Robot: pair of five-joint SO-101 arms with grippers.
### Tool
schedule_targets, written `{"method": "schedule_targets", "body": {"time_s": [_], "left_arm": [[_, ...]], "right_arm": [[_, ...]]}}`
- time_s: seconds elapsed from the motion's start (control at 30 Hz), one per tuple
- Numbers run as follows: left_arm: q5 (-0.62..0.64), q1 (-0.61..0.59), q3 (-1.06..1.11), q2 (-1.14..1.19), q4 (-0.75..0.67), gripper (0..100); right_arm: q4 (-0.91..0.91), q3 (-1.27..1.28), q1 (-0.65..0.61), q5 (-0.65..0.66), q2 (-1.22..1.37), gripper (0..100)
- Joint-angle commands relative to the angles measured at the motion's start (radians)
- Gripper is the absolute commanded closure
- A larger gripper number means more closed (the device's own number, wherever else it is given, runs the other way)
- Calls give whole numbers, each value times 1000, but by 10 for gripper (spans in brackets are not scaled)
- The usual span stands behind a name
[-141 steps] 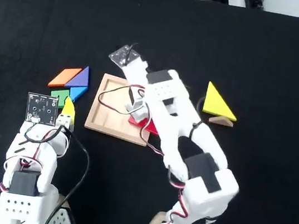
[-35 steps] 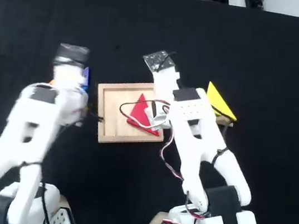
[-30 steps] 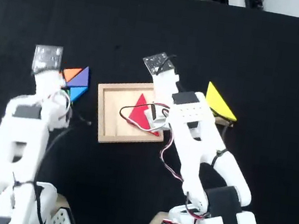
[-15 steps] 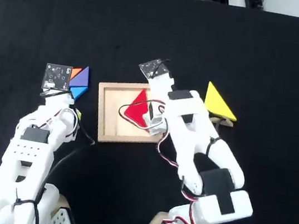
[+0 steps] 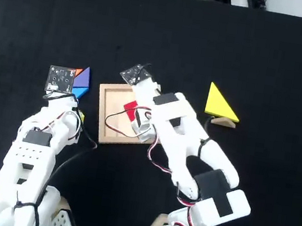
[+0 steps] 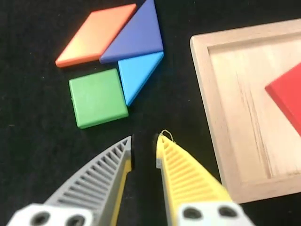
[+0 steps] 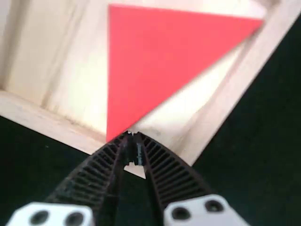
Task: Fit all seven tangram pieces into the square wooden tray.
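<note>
**Ana:** What is the biggest thing here?

**Ben:** The black table (image 5: pixel 273 57). It goes all across the high view.

**Ana:** And after that?

**Ben:** Two white arms. The left arm (image 5: pixel 42 136) comes up from the lower left corner. The right arm (image 5: pixel 176 134) comes up from the bottom middle. It leans over the square wooden tray (image 5: pixel 109 125) and hides the tray's right side.

**Ana:** Where is the tray?

**Ben:** Just left of the middle of the high view. It is pale wood with a low rim (image 6: pixel 202 80) all round.

**Ana:** Is anything in it?

**Ben:** The red triangle (image 7: pixel 150 61) lies flat on the tray floor. The right gripper (image 7: pixel 132 136) is pressed together. Its tip sits right at one sharp corner of the red piece, just over the rim.

**Ana:** What about the left gripper (image 6: pixel 145 140)?

**Ben:** It has one grey finger and one yellow finger, with a small gap between them. It holds nothing. It hangs over bare table between the tray and a bunch of pieces.

**Ana:** Which pieces?

**Ben:** The blue triangle (image 6: pixel 136 37), the orange slanted piece (image 6: pixel 96 34), the green square (image 6: pixel 98 97) and the light blue triangle (image 6: pixel 136 75). They touch each other, left of the tray. The left arm's top covers part of them from above.

**Ana:** Any more?

**Ben:** At the middle right, the big yellow triangle (image 5: pixel 218 102). A tiny wood-colour triangle (image 5: pixel 223 122) sits just under it.
</note>
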Motion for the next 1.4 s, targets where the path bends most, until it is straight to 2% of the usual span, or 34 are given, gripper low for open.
{"method": "schedule_targets", "body": {"time_s": [0.0,0.27,0.5,0.57,0.63,0.7,0.87,1.1,1.37], "left_arm": [[3,13,-8,-17,-18,895],[8,8,-8,-17,-18,895],[8,8,-8,-17,-18,895],[9,8,-8,-17,-18,895],[9,8,-8,-17,-18,895],[9,8,-10,-17,-18,895],[9,7,-10,-18,-18,895],[9,7,-7,-25,-18,895],[9,7,-7,-25,-20,895]], "right_arm": [[-44,-35,-60,8,-42,987],[-133,-36,-80,8,-48,987],[-63,-182,-17,-2,-128,979],[-46,-229,-6,-34,-116,904],[-29,-269,-5,-104,-82,772],[-15,-311,-9,-115,-33,724],[28,-438,-75,-66,111,814],[28,-567,-83,-72,286,815],[86,-633,-81,-72,351,815]]}}
